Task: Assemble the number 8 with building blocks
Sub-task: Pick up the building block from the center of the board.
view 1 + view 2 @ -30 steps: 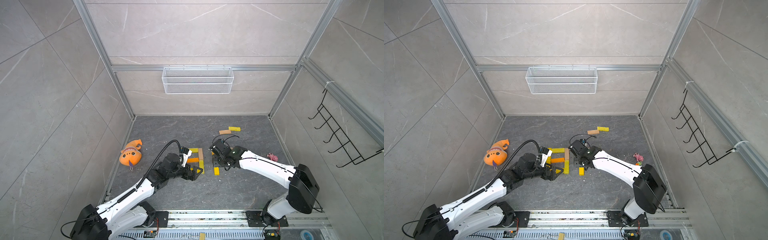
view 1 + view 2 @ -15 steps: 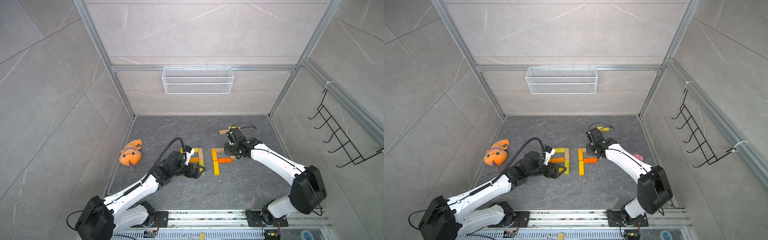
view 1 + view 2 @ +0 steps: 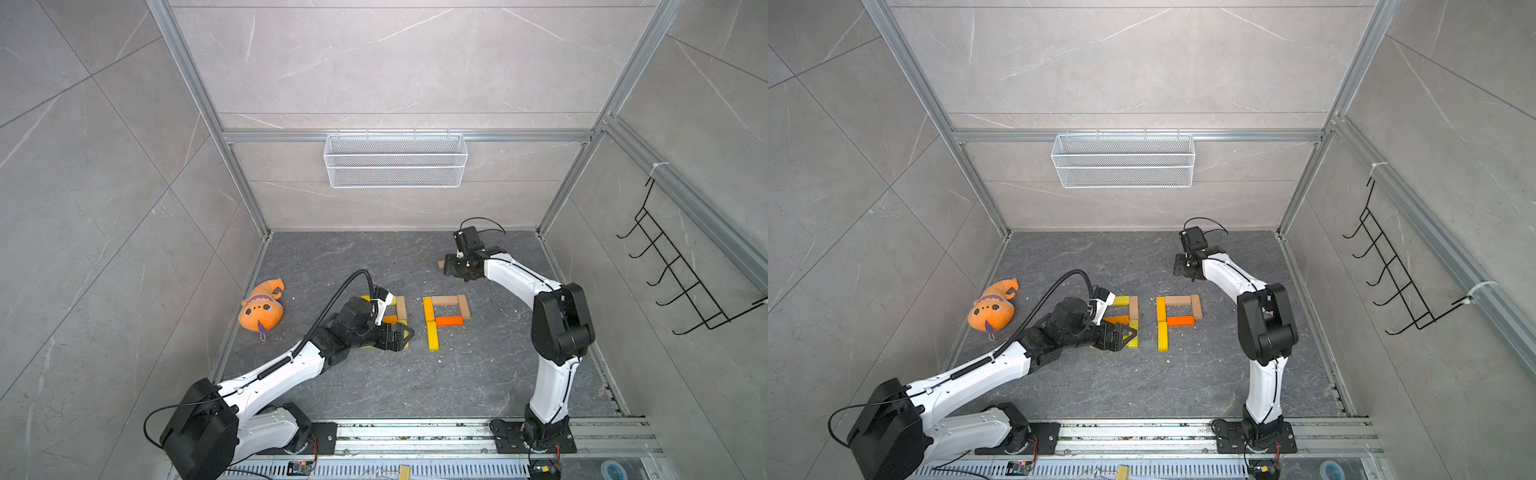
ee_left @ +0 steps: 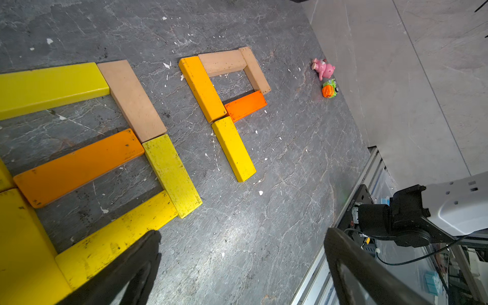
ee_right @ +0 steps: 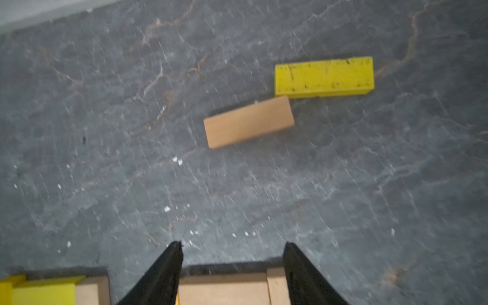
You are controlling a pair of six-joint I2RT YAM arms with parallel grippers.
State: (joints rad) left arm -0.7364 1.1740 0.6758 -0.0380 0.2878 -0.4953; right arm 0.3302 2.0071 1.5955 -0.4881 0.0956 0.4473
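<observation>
Two groups of building blocks lie flat on the dark floor. The left group (image 3: pixel 400 309) is a closed figure of yellow, tan and orange bars (image 4: pixel 79 163). The right group (image 3: pixel 444 316) forms a P shape: orange-yellow bar (image 4: pixel 202 88), two tan bars, orange bar (image 4: pixel 245 105), yellow bar (image 4: pixel 233 149). My left gripper (image 4: pixel 243 237) hovers open at the left group's near corner (image 3: pixel 405 332). My right gripper (image 5: pixel 233 245) is open and empty, short of a loose tan block (image 5: pixel 248 121) and a loose yellow block (image 5: pixel 324 76). In a top view my right gripper (image 3: pixel 451 270) covers most of that tan block (image 3: pixel 440 264).
An orange plush toy (image 3: pixel 262 309) lies by the left wall. A small pink toy (image 4: pixel 323 69) and a green-orange toy (image 4: pixel 328 89) sit at the right wall. A wire basket (image 3: pixel 395 160) hangs on the back wall, a black rack (image 3: pixel 681 282) on the right wall.
My right arm has left the P-shaped group and swung back toward the loose blocks at the rear, jaws apart. The orange bar stays in the group. My left arm has barely moved.
</observation>
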